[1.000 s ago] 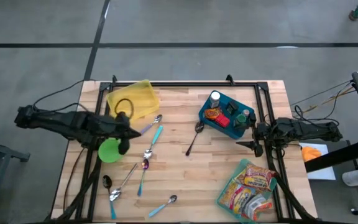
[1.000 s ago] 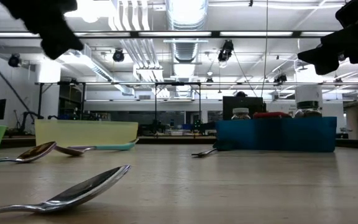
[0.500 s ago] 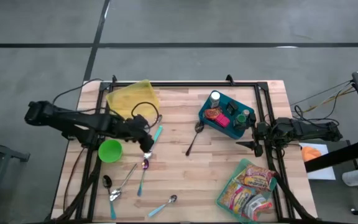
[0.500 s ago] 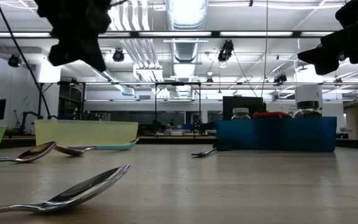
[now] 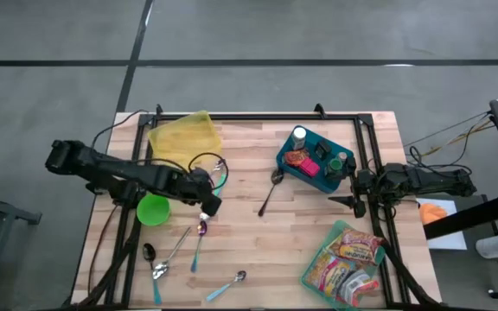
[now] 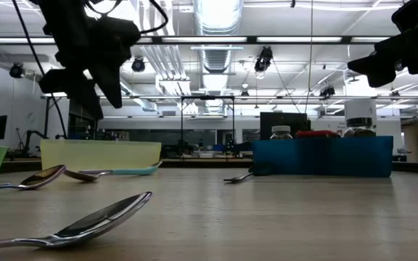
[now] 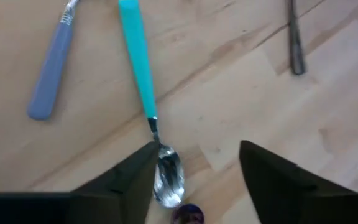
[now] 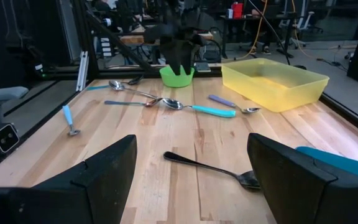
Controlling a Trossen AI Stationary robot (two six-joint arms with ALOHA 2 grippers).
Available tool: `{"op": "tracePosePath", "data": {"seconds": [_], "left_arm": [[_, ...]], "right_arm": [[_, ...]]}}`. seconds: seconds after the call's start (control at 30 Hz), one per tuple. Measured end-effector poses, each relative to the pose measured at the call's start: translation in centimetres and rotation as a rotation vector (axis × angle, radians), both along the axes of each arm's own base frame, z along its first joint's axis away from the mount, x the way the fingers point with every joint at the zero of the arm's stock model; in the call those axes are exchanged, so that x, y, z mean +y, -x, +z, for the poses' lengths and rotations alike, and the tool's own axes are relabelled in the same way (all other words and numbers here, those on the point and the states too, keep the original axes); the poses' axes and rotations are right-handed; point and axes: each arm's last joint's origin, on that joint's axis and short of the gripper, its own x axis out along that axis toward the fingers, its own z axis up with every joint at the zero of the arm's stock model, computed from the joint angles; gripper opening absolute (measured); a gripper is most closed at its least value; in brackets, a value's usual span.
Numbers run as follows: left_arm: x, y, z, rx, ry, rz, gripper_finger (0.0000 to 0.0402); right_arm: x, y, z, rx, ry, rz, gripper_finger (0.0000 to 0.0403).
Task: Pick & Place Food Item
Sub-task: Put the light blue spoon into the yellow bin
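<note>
Matt wood table (image 5: 258,238); glossy metal, seemingly plastic-handled spoon (image 7: 146,106).

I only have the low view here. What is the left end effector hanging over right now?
Observer: From above, the left end effector is over the cluster of spoons left of the table's middle, beside the green bowl.
Operator: Is it holding anything?
Observer: No. Its wrist view shows open fingers and nothing between them. The teal-handled spoon lies on the wood, its bowl close by one finger.
Operator: Any food outside my view?
Observer: Yes, a bin of snack packets stands at the table corner in the lower right of the high view.
</note>
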Motion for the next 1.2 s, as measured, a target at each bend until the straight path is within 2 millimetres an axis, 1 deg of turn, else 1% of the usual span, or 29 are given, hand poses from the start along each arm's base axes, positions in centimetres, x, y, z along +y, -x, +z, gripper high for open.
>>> {"op": "tracePosePath", "data": {"seconds": [0.1,0.2,0.3,0.53,0.7,0.9,1.2], "left_arm": [[0.0,-0.5,-0.9,0.028,-0.027,-0.036,0.0262],[-0.2,-1.1,-1.8,0.056,-0.052,-0.1,0.0266],[-0.2,-1.6,-2.8,0.095,-0.059,-0.106,0.0253],[-0.3,-2.7,-5.8,0.193,-0.033,-0.061,0.0204],[-0.3,-3.3,-7.3,0.222,-0.023,-0.062,0.0177],[0.1,-3.5,-8.0,0.247,-0.025,-0.047,0.0156],[0.8,-3.5,-8.2,0.253,-0.056,-0.017,0.0153]], "right_arm": [[0.0,0.0,0.0,0.0,0.001,0.001,0.0303],[0.0,0.0,0.0,0.0,-0.001,0.0,0.0303],[0.0,0.0,0.0,0.0,0.001,0.0,0.0303],[0.0,0.0,0.0,0.0,0.0,0.0,0.0303],[0.0,0.0,0.0,0.001,-0.001,0.0,0.0303],[0.0,0.0,0.0,0.001,0.001,0.001,0.0303],[0.0,0.0,0.0,0.0,-0.001,0.0,0.0303]]}}
